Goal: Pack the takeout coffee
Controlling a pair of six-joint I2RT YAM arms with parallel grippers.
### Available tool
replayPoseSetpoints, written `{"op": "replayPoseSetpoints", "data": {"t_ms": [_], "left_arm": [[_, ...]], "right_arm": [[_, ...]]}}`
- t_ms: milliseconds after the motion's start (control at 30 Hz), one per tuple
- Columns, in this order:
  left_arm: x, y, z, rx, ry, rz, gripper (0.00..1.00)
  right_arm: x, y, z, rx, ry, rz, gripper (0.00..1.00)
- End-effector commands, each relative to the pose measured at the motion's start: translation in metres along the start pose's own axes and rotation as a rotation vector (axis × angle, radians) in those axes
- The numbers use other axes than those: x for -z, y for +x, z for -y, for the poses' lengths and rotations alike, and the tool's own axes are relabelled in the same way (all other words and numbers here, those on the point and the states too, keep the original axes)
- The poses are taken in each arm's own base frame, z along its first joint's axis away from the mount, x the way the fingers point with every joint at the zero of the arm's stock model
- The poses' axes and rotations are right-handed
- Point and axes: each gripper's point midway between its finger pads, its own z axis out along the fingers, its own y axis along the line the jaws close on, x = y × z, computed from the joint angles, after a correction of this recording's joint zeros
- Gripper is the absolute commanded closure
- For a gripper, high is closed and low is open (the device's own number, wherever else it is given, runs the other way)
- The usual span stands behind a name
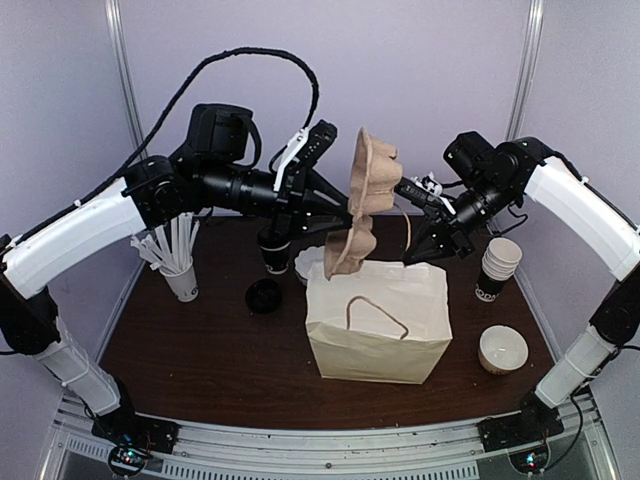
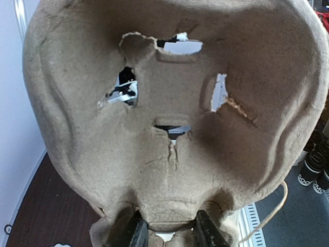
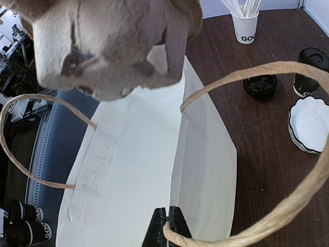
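While the left gripper [image 2: 167,230] clamps a pulp cup carrier [image 1: 365,200] above the paper bag [image 1: 375,320], the right gripper [image 3: 166,218] pinches the bag's twine handle [image 3: 300,203]; the takeout coffee [image 1: 273,248] stands behind the bag.

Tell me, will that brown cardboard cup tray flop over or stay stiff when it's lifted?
Probably stiff: the brown moulded-pulp cup tray stands upright, pinched at its narrow middle by the left gripper, without drooping. Likely light, since that small pinch carries it. Maybe fragile: its holes look torn and cracked.
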Motion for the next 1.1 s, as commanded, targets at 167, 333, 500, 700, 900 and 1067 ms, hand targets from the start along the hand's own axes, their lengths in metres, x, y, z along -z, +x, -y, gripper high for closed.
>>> {"op": "replayPoseSetpoints", "data": {"t_ms": [167,333,500,700,900,1067], "left_arm": [[-0.034,-0.026,0.024,-0.049,0.159,0.126,0.69],[-0.036,-0.016,0.035,-0.033,0.216,0.108,0.69],[-0.041,0.012,0.036,-0.005,0.22,0.022,0.69],[-0.048,0.047,0.033,-0.007,0.17,-0.093,0.69],[-0.057,0.079,0.029,-0.028,0.118,-0.247,0.69],[-0.059,0.105,0.025,-0.073,0.077,-0.391,0.69]], "right_arm": [[0.009,-0.014,-0.01,0.024,0.012,0.044,1.0],[0.01,-0.014,-0.011,0.023,0.017,0.044,1.0],[0.011,-0.013,-0.012,0.025,0.021,0.044,1.0],[0.011,-0.012,-0.011,0.023,0.029,0.048,1.0],[0.009,-0.011,-0.011,0.016,0.02,0.047,1.0],[0.008,-0.008,-0.01,0.014,0.02,0.041,1.0]]}}
